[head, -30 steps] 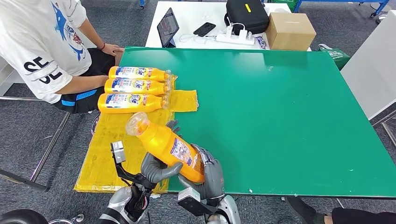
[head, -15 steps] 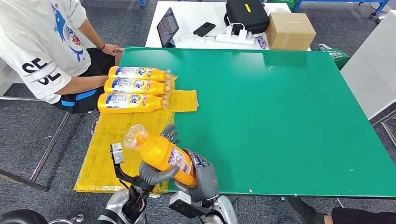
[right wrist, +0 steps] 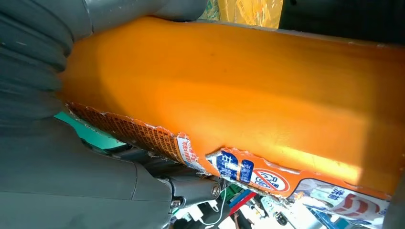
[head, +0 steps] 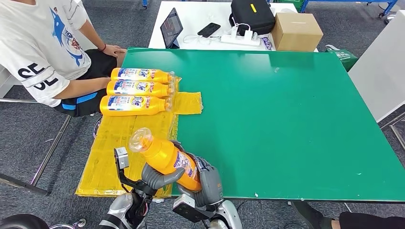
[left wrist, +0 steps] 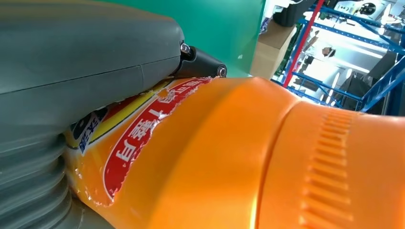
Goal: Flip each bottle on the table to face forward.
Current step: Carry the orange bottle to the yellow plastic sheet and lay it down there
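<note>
Both hands, left hand [head: 157, 175] and right hand [head: 206, 183], grip one orange bottle [head: 167, 156] at the near table edge. Three more bottles [head: 136, 89] lie far-left on yellow sheet [head: 119, 138], beside a seated person [head: 45, 52]. Held bottle's tilted, clear cap up-left, torn label showing.

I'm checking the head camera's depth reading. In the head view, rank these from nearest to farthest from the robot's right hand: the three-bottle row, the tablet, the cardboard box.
From the right hand:
1. Three-bottle row, lying on the yellow sheet at the table's left.
2. Tablet, propped on the white table beyond the far edge, left of centre.
3. Cardboard box, same white table, far right.
</note>
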{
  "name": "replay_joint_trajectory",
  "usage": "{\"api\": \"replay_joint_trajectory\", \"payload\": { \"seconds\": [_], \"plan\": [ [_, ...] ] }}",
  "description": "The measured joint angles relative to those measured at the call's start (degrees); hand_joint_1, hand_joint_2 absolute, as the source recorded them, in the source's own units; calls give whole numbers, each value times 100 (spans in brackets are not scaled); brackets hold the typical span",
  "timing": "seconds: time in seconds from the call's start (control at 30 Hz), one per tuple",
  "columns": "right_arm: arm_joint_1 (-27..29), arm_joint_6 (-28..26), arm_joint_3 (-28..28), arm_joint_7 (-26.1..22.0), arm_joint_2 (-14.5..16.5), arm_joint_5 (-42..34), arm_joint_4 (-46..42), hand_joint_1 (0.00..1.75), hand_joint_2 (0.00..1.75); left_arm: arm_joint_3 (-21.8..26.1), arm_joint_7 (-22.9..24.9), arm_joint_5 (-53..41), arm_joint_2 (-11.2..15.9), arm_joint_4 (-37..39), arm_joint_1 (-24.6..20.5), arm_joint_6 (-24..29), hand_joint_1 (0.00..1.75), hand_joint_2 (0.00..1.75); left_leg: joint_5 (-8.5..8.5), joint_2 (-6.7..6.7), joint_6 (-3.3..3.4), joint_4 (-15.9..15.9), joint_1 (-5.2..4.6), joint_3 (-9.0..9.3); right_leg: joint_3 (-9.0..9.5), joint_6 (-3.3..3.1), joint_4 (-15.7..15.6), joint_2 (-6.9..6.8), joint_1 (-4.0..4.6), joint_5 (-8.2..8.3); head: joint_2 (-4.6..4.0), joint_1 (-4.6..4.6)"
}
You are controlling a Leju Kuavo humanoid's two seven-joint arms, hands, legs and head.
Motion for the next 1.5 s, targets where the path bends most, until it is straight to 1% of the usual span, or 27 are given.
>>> {"api": "replay_joint_trajectory", "payload": {
  "seconds": [0.03,0.07,0.1,0.17,0.23,0.27,0.3,0.4,0.47,0.53,0.63,0.77,0.9,0.97,1.0,1.07,1.1,1.17,1.23,1.3,1.33,1.4,1.5],
  "plan": [
    [-1,0,1,-3,0,-12,4,67,175,1,-1,12,-1,0,0,-1,175,175,0,0,0,0,0,0,0,0,0,0,0,0,0,-1],
    [-4,0,4,-6,0,-23,10,26,131,2,-1,25,-1,-1,0,-3,175,175,0,0,0,0,0,0,0,0,0,0,0,0,0,-1],
    [-8,1,11,-8,0,-37,19,0,87,2,-1,39,-3,-2,0,-4,175,175,0,0,0,0,0,0,0,0,0,0,0,0,0,-1],
    [-18,17,41,-10,0,-159,42,0,0,2,2,53,-8,-10,1,9,175,175,0,0,0,0,0,0,1,0,0,0,0,0,0,1],
    [-25,150,79,-13,-1,-439,61,0,0,7,-13,20,-15,-40,5,122,175,175,0,-1,0,0,0,-1,1,0,0,0,0,0,0,2],
    [-24,358,92,-13,-2,-672,55,0,0,14,-53,-93,-18,-72,8,302,175,175,0,0,0,0,0,-1,1,0,1,0,0,0,0,2],
    [-10,712,97,-13,-3,-988,4,0,0,31,-118,-310,-20,-122,11,593,175,175,1,0,0,0,0,-1,1,0,1,0,0,1,0,2],
    [112,2162,86,-9,-31,-2068,-505,0,0,177,-323,-1268,-27,-319,-4,1760,175,175,2,0,-2,0,0,-1,-1,0,1,0,1,1,0,1],
    [195,2747,61,7,-63,-2426,-1002,0,0,346,-399,-1685,-39,-411,-62,2300,175,175,3,-1,-3,0,1,-1,-2,0,1,0,1,1,0,0],
    [254,2949,16,21,-91,-2570,-1463,0,0,528,-492,-1928,-49,-475,-145,2670,175,175,4,-1,-3,0,1,0,-1,0,1,0,1,1,0,1],
    [351,3005,-70,22,-125,-2684,-2073,0,0,807,-600,-2194,-52,-587,-274,3145,175,175,4,0,-3,0,1,0,-1,0,2,0,1,1,0,1],
    [443,3007,-131,20,-160,-2710,-2546,0,0,1020,-619,-2266,-61,-688,-355,3274,175,175,4,-1,-3,0,0,0,0,0,1,0,-1,1,0,1],
    [504,2994,-165,15,-173,-2705,-2766,0,0,1110,-638,-2318,-86,-732,-365,3327,175,175,3,0,-3,0,-1,-1,-1,0,1,0,-1,1,0,1],
    [528,2906,-181,7,-173,-2737,-2858,0,0,1151,-715,-2514,-93,-751,-372,3601,175,175,4,0,-3,0,-1,-1,-2,0,1,0,-1,1,0,1],
    [546,2807,-191,0,-173,-2788,-2933,0,0,1175,-765,-2723,-94,-763,-383,3867,175,175,4,0,-3,0,-1,-1,-2,0,1,0,-1,1,0,1],
    [597,2493,-220,-11,-173,-2957,-3179,0,0,1243,-793,-3389,-74,-783,-445,4500,175,175,4,-1,-3,0,0,-1,-2,0,1,0,0,1,0,1],
    [622,2261,-240,-16,-174,-3044,-3357,0,0,1281,-731,-3891,-38,-784,-504,4824,175,175,4,-1,-4,0,0,-1,-2,0,1,0,0,1,0,1],
    [648,1704,-279,-25,-186,-3120,-3756,0,0,1333,-473,-5093,79,-692,-678,5296,175,175,6,-2,-5,0,0,0,-2,0,1,-1,0,2,0,1],
    [653,1044,-298,-34,-213,-3071,-4195,0,0,1348,-164,-6271,213,-409,-907,5599,175,175,9,-2,-6,0,0,0,-1,0,2,-1,0,3,0,1],
    [653,456,-304,-40,-248,-2913,-4609,0,0,1349,134,-7206,326,86,-1167,5782,175,175,11,-1,-6,0,0,1,0,0,2,-1,0,5,0,1],
    [655,262,-309,-41,-262,-2801,-4780,0,0,1345,290,-7613,380,392,-1299,5833,175,175,11,1,-6,0,0,2,0,-1,3,0,-1,6,0,1],
    [665,91,-322,-42,-280,-2586,-5017,0,0,1328,545,-8220,474,1004,-1521,5858,175,175,11,4,-6,0,0,4,0,-1,3,2,-1,7,0,1],
    [694,59,-332,-42,-292,-2440,-5195,0,0,1291,686,-8543,563,1680,-1709,5846,175,175,11,6,-6,1,-1,3,-2,-1,3,2,-1,7,0,1]
  ]
}}
